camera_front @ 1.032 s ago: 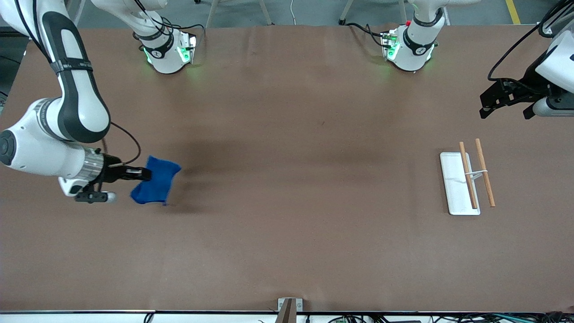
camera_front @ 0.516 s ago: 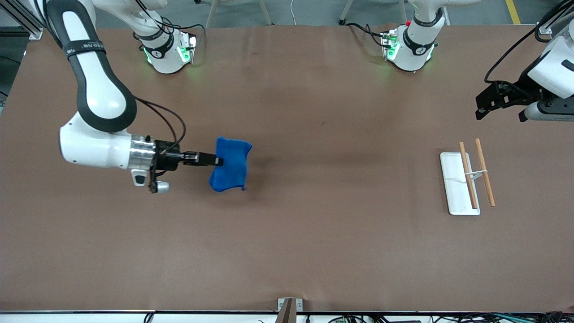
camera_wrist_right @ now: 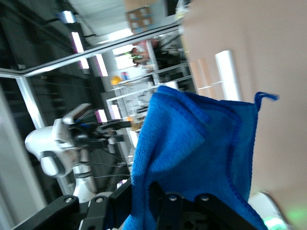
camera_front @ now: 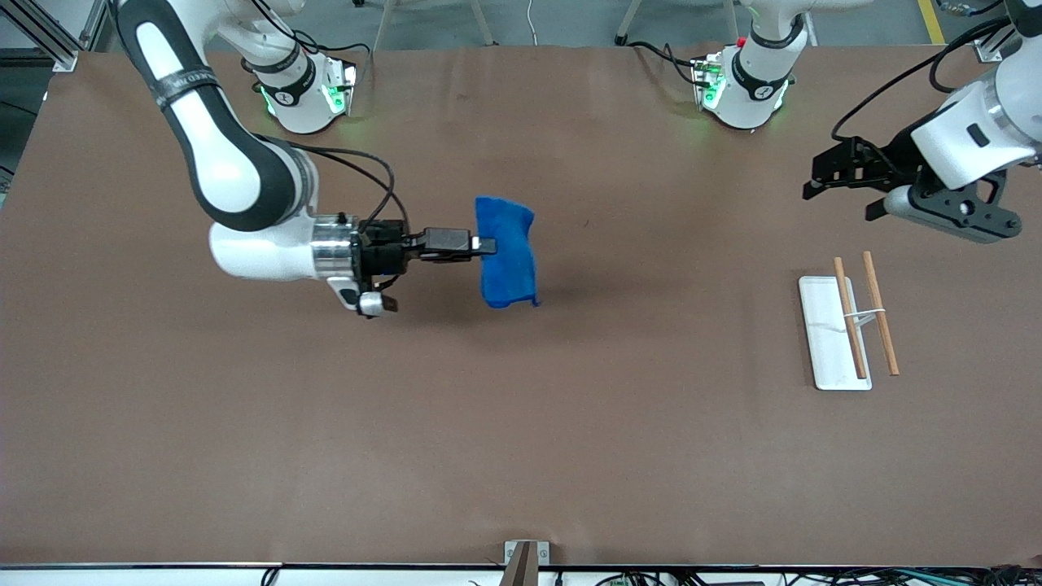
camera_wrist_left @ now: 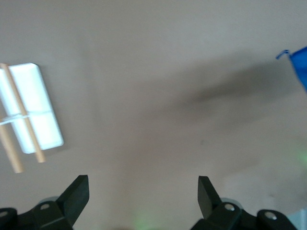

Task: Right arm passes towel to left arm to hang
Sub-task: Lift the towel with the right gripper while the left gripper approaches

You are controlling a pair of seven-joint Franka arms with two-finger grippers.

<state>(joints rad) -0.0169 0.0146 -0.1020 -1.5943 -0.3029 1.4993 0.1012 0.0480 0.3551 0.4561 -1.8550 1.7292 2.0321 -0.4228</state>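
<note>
The bright blue towel (camera_front: 506, 253) hangs in the air over the middle of the table, pinched at one edge by my right gripper (camera_front: 486, 244), which is shut on it. The right wrist view shows the towel (camera_wrist_right: 201, 153) draped from the jaws, a loose thread at one corner. My left gripper (camera_front: 814, 181) hovers open over the left arm's end of the table, its fingers pointed nearly straight down, with a wide stretch of table between them and the towel. In the left wrist view the left gripper (camera_wrist_left: 143, 189) holds nothing and a corner of the towel (camera_wrist_left: 300, 64) shows at the picture's edge.
A white flat base with two wooden rods (camera_front: 851, 321) lies on the table under and nearer the camera than the left gripper, seen also in the left wrist view as the rack (camera_wrist_left: 29, 112). Both arm bases (camera_front: 305, 89) stand at the table's back edge.
The right arm has carried the towel from the right arm's end toward the table's middle. The left gripper has swung inward toward the towel, still open.
</note>
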